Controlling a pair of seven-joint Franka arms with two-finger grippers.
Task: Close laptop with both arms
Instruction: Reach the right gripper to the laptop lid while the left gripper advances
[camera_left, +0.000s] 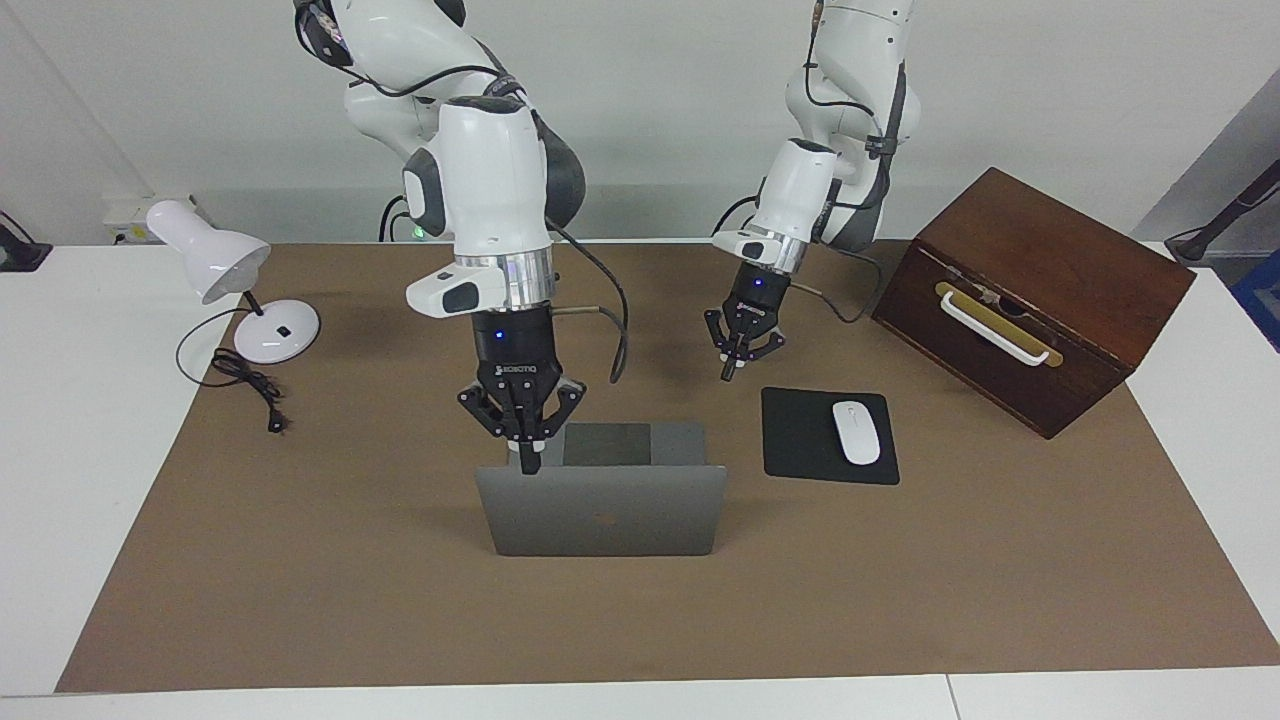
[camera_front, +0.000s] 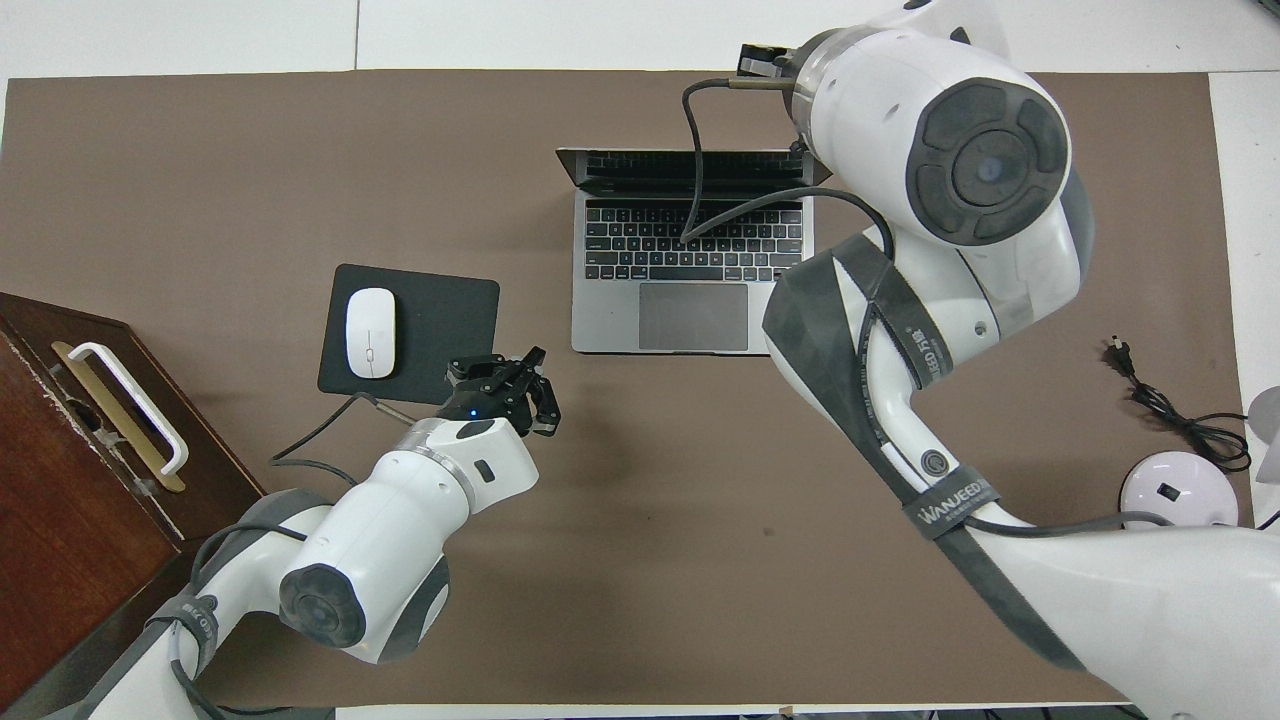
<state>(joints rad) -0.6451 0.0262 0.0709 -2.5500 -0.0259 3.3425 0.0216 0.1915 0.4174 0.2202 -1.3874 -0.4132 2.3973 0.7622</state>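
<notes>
Right fingers: the right gripper (camera_left: 528, 452) has its fingers pinched together with nothing in them, and the tips hover above and beyond the top edge of the lid
Lid: the laptop (camera_left: 600, 510) stands open just under those tips, with its lid nearly upright and its back away from the robots
Good push: I think the tips should press the top edge toward the keys, slow and soft, so the lid swings down and the laptop does not slide
Left fingers: the left gripper (camera_left: 741, 345) is pinched together too, holding nothing, and hangs over the bare mat
Near the left fingers: the mouse pad (camera_left: 800, 440) and the mouse (camera_left: 856, 432)
Left job: it looks best to bring this one to the lid's other corner and push evenly
</notes>
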